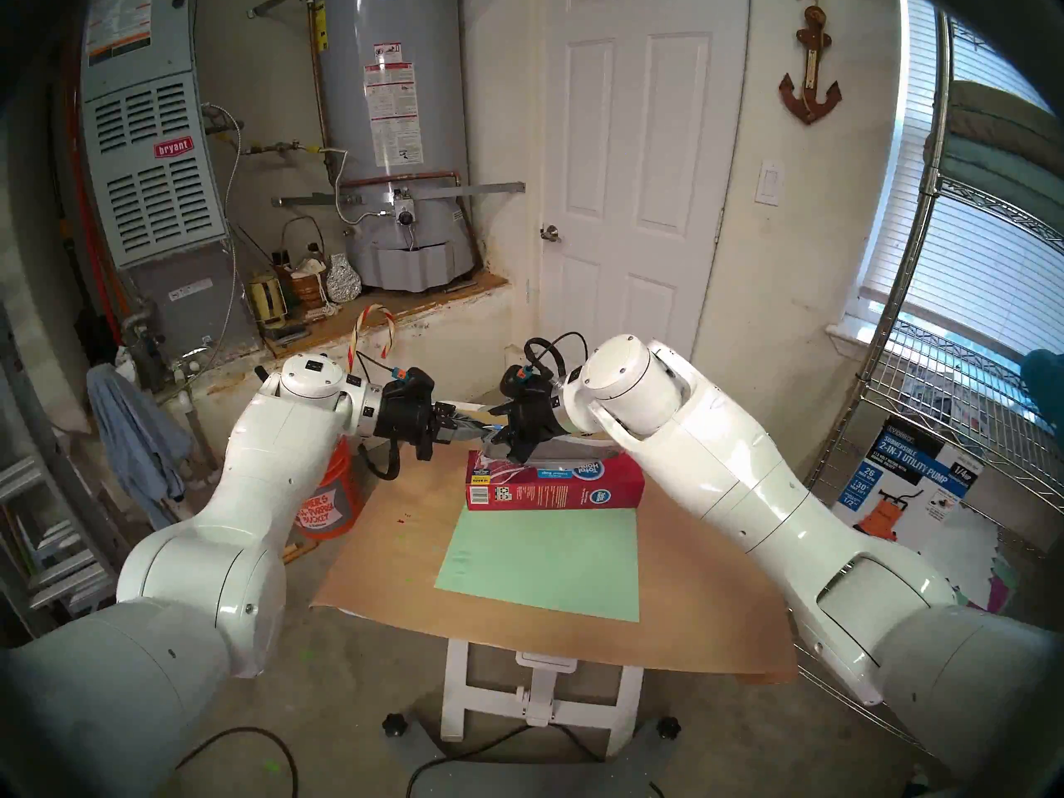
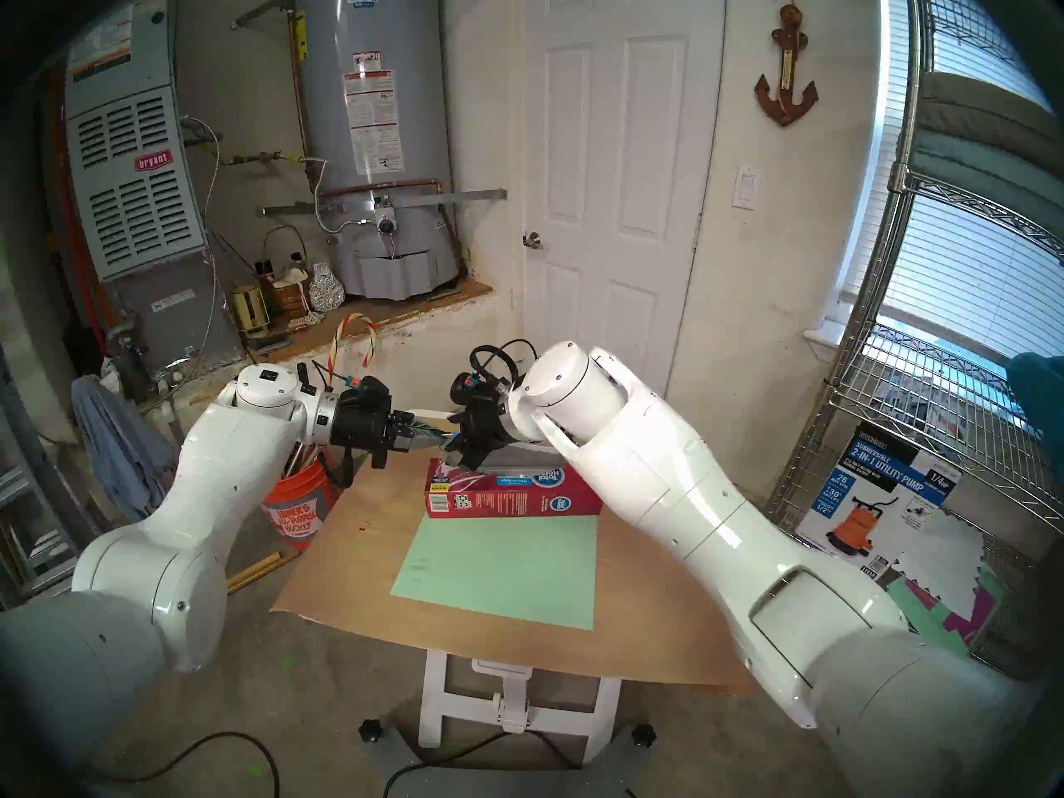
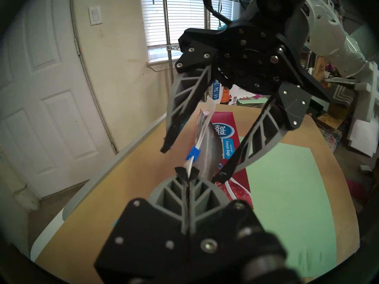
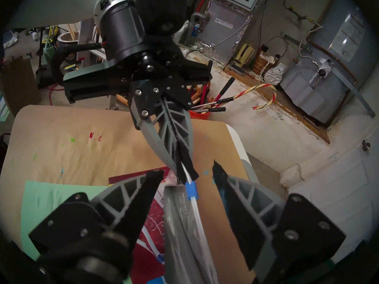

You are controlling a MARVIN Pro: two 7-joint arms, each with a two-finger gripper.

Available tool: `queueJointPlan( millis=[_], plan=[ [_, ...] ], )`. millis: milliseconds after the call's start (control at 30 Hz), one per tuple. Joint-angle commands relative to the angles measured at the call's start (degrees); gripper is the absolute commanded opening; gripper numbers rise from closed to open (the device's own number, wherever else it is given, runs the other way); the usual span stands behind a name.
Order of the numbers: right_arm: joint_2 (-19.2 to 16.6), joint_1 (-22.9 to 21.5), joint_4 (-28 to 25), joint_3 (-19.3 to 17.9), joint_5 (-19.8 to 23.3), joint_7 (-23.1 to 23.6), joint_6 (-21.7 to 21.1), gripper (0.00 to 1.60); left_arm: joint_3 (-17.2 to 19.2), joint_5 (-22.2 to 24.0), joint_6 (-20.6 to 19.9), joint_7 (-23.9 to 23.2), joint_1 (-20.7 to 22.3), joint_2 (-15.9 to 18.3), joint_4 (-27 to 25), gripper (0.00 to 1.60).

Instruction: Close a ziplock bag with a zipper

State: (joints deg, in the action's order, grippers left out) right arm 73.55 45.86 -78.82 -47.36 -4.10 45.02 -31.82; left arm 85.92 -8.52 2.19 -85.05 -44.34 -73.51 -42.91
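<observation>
Brown paper covers the table [image 1: 403, 578], where a red box [image 1: 553, 486] lies. Above it the ziplock bag [image 4: 180, 226] hangs, its white strip end pinched by the left gripper [image 3: 187, 173]. The right gripper [image 4: 187, 173] straddles the blue zipper [image 4: 191, 191], fingers apart, not touching.

Ziplock bag [image 4: 180, 226] glossy clear plastic; red box [image 3: 227, 134] smooth cardboard; table [image 1: 403, 549] matt brown paper.
</observation>
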Motion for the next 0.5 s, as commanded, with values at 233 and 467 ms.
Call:
queueJointPlan(
  millis=[233, 467],
  plan=[
    [0.96, -1.00, 0.13, -0.21, -0.55, 0.07, 1.19, 0.85, 0.21, 0.49, 0.42, 0.05, 2.48, 0.33, 0.97, 0.00],
    [1.59, -0.75, 0.39, -0.36, -0.73, -0.32, 1.32, 0.80, 0.06, 0.47, 0.79, 0.05, 2.92, 0.20, 1.82, 0.00]
  ],
)
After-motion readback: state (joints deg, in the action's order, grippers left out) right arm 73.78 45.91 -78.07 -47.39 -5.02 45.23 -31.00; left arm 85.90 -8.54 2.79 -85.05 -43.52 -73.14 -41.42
